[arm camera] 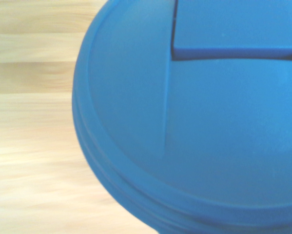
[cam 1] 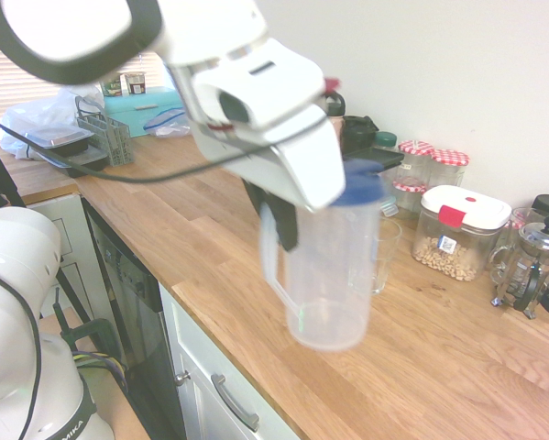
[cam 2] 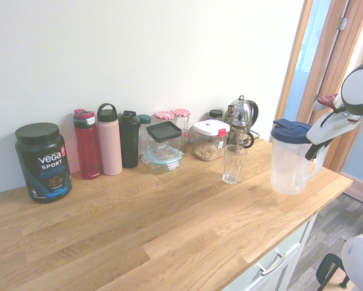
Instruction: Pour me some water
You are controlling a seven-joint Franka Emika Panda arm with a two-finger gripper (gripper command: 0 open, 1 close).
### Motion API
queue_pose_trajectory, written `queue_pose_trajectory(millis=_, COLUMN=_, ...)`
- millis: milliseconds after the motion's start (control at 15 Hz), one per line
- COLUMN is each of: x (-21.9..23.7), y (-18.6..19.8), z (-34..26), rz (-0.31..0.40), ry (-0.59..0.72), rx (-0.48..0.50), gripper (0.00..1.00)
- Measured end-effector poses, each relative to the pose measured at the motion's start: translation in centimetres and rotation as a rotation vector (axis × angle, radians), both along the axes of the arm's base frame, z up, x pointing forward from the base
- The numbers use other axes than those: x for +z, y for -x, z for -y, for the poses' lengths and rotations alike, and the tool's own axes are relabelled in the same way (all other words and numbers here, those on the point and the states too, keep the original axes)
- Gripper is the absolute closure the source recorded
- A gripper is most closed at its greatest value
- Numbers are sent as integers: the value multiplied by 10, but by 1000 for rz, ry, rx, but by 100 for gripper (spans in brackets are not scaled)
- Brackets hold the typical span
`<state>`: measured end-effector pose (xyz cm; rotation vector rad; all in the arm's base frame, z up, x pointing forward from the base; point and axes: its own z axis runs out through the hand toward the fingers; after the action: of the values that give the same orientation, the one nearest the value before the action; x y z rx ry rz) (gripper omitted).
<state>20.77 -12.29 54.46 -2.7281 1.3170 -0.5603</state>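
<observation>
A clear plastic jug (cam 1: 334,270) (cam 2: 288,162) with a blue lid (arm camera: 209,126) is near the counter's front edge. My gripper (cam 1: 281,225) (cam 2: 317,148) is shut on its handle, on the side away from the wall. The jug is close to upright, and I cannot tell whether its base touches the wood. Any water inside is hard to make out. An empty drinking glass (cam 2: 234,163) (cam 1: 385,255) stands on the counter a short way from the jug, toward the wall. The wrist view is filled by the lid over the wood.
Along the wall stand a black protein tub (cam 2: 43,160), red (cam 2: 87,144), pink (cam 2: 109,139) and black (cam 2: 129,139) bottles, food containers (cam 2: 209,139) (cam 1: 459,231), jars (cam 1: 448,165) and a French press (cam 1: 529,266). A dish rack (cam 1: 104,137) is at the counter's far end.
</observation>
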Motion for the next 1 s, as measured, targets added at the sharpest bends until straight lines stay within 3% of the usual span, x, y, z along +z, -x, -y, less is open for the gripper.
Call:
queue_pose_trajectory(millis=267, x=18, y=1, z=-137, rz=60, ry=-88, rx=120, gripper=100)
queue_pose_trajectory(millis=533, x=-12, y=-50, z=-233, rz=149, ry=-127, rx=119, gripper=100)
queue_pose_trajectory(millis=1000, x=-41, y=-137, z=-341, rz=102, ry=-58, rx=88, gripper=100)
